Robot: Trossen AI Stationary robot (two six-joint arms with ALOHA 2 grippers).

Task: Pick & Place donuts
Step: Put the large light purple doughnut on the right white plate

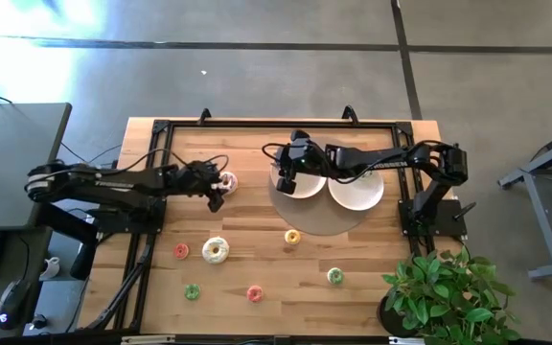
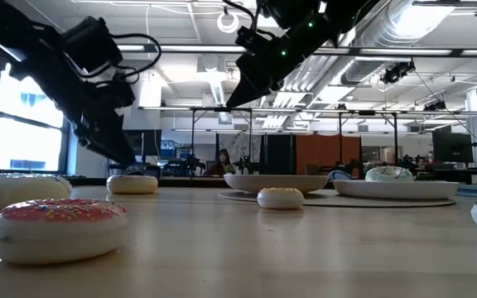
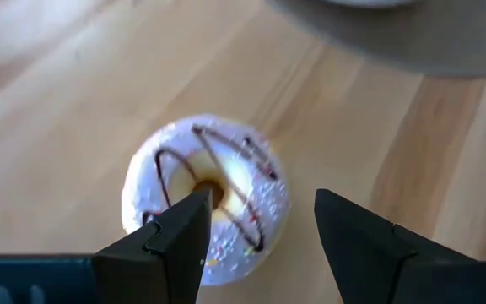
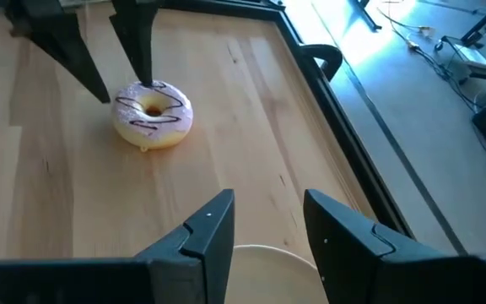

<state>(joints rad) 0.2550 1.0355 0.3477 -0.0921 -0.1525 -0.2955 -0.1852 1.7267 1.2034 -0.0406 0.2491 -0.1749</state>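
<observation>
A donut with pale pink-white icing and dark drizzle (image 1: 226, 181) lies flat on the wooden table, left of the plates. It also shows in the left wrist view (image 3: 205, 198) and the right wrist view (image 4: 153, 114). My left gripper (image 1: 217, 195) is open just above it, one finger (image 3: 184, 232) over the hole and the other (image 3: 353, 236) off its side. My right gripper (image 1: 290, 178) is open and empty above the left white plate (image 1: 305, 189). Several more donuts lie on the near half of the table, among them a white one (image 1: 216, 250) and a yellow one (image 1: 292, 236).
A second white plate (image 1: 356, 192) holds a green-iced donut (image 1: 366, 173); both plates stand on a round beige plate (image 1: 319, 222). A black frame (image 1: 257, 123) runs along the table's far edge. A potted plant (image 1: 444, 292) stands at the near right corner.
</observation>
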